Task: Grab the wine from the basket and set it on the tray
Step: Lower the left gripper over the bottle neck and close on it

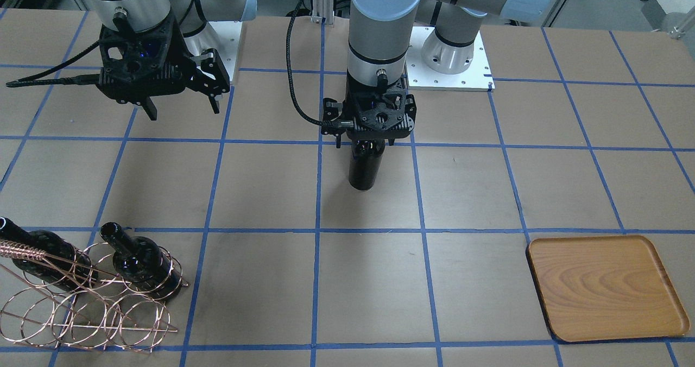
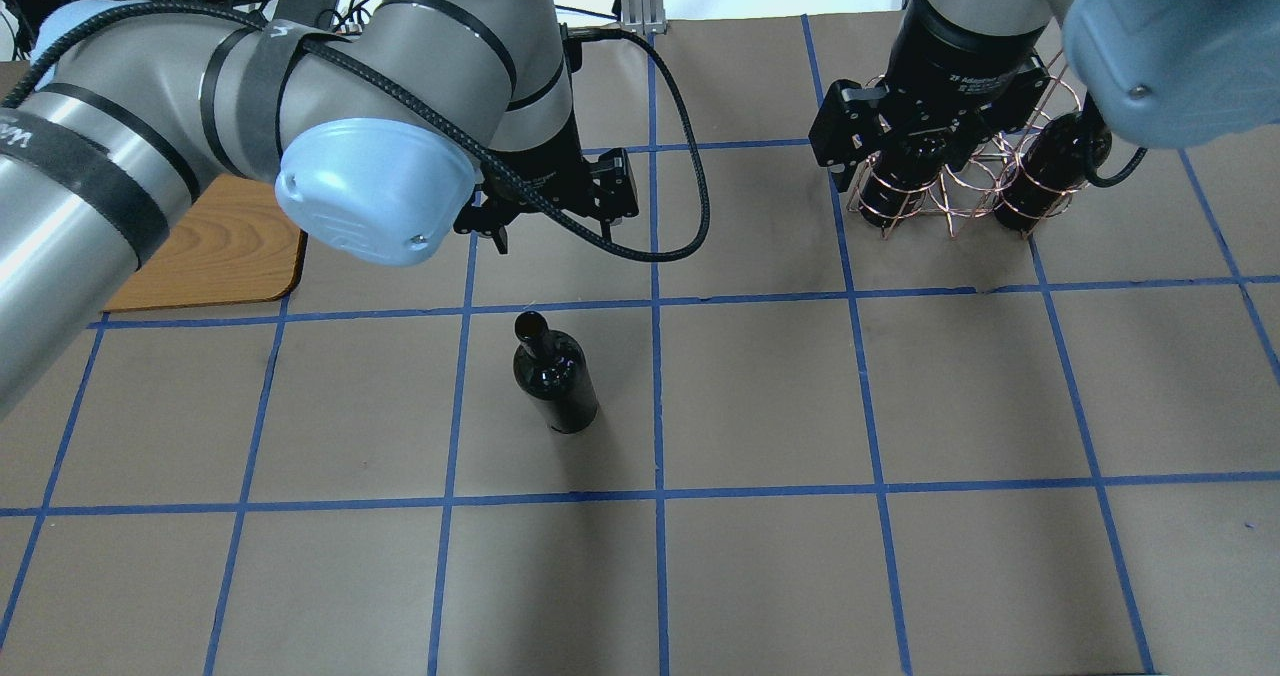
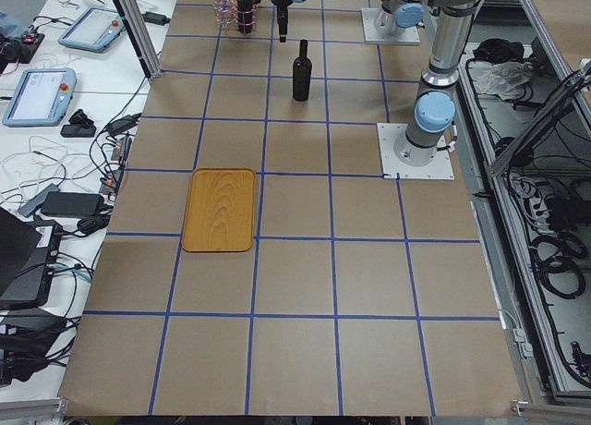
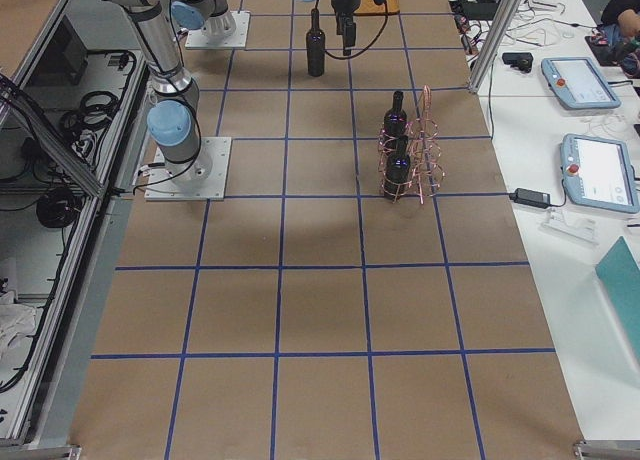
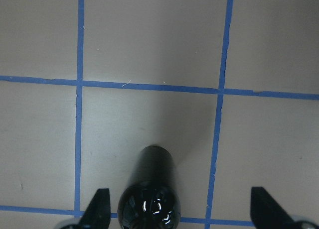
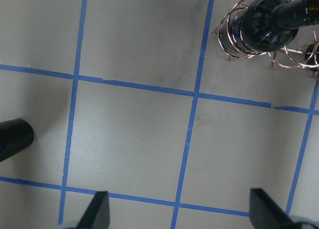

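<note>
A black wine bottle [image 1: 365, 170] stands upright on the table, free of both grippers; it also shows in the overhead view [image 2: 555, 381]. My left gripper [image 1: 374, 134] hangs open just above it. In the left wrist view the bottle [image 5: 152, 186] sits between the spread fingers [image 5: 99, 209], close to the left one. The copper wire basket [image 1: 81, 302] holds two more bottles [image 1: 138, 261]. My right gripper [image 1: 183, 108] is open and empty, raised near the basket [image 2: 960, 181]. The wooden tray [image 1: 605, 285] lies bare at the left arm's side.
Blue tape lines divide the brown table into squares. The arms' white base plates [image 1: 450, 63] are at the robot's edge. The right wrist view shows the basket [image 6: 264, 35] at its top right and the standing bottle [image 6: 12, 139] at its left edge.
</note>
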